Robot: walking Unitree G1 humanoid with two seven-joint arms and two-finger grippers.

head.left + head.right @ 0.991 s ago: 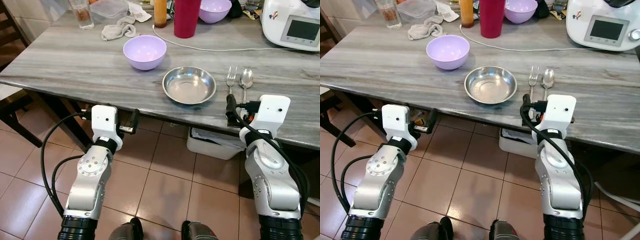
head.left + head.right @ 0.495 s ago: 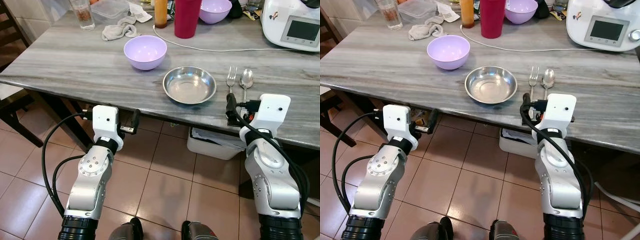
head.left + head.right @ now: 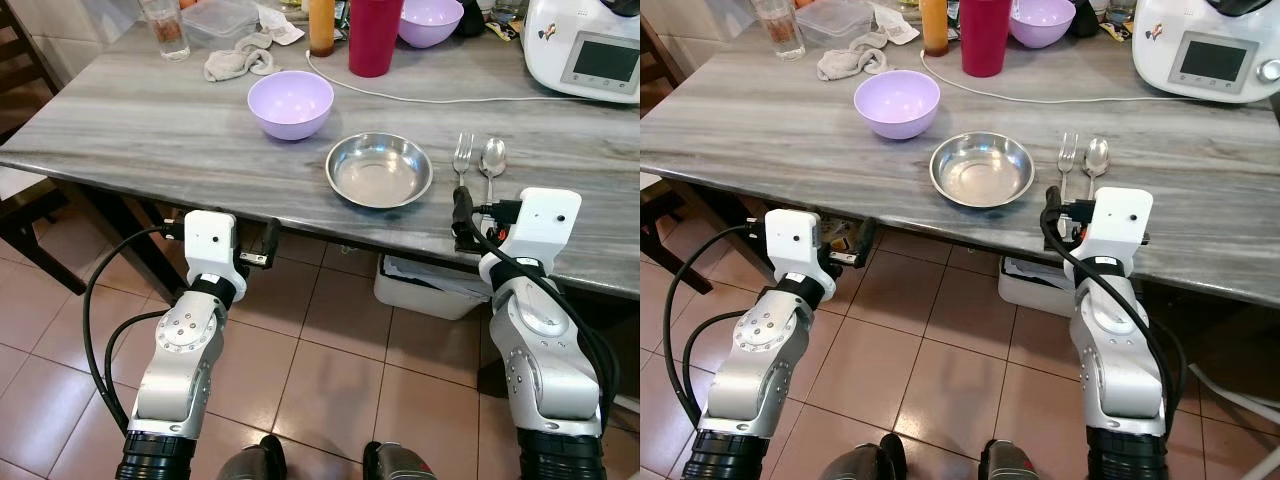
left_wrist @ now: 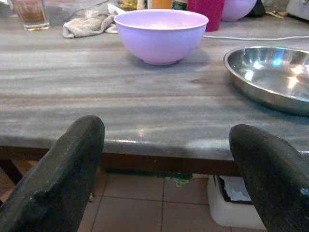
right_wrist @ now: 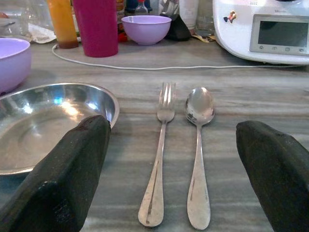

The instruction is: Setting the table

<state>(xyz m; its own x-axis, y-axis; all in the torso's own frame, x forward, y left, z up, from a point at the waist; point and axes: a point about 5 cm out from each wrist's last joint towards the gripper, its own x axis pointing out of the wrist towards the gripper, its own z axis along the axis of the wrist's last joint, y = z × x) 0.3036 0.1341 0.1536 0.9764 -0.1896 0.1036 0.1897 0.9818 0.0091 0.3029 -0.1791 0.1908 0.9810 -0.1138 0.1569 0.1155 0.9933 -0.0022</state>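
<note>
A round steel plate (image 3: 379, 170) lies near the front edge of the grey stone table (image 3: 130, 120). Just right of it a fork (image 3: 461, 158) and a spoon (image 3: 491, 160) lie side by side, handles toward me. A lilac bowl (image 3: 290, 102) stands behind and left of the plate. My left gripper (image 4: 166, 140) is open above the table edge, facing the bowl and holding nothing. My right gripper (image 5: 174, 130) is open at the table edge, a little above the top, and the fork and spoon lie in line between its fingers.
At the back of the table stand a red cup (image 3: 374, 35), an orange bottle (image 3: 320, 25), a second lilac bowl (image 3: 430, 20), a glass (image 3: 163, 25), a crumpled cloth (image 3: 237, 60) and a white appliance (image 3: 585, 45) with its cable (image 3: 440, 98). A white bin (image 3: 425, 285) sits under the table.
</note>
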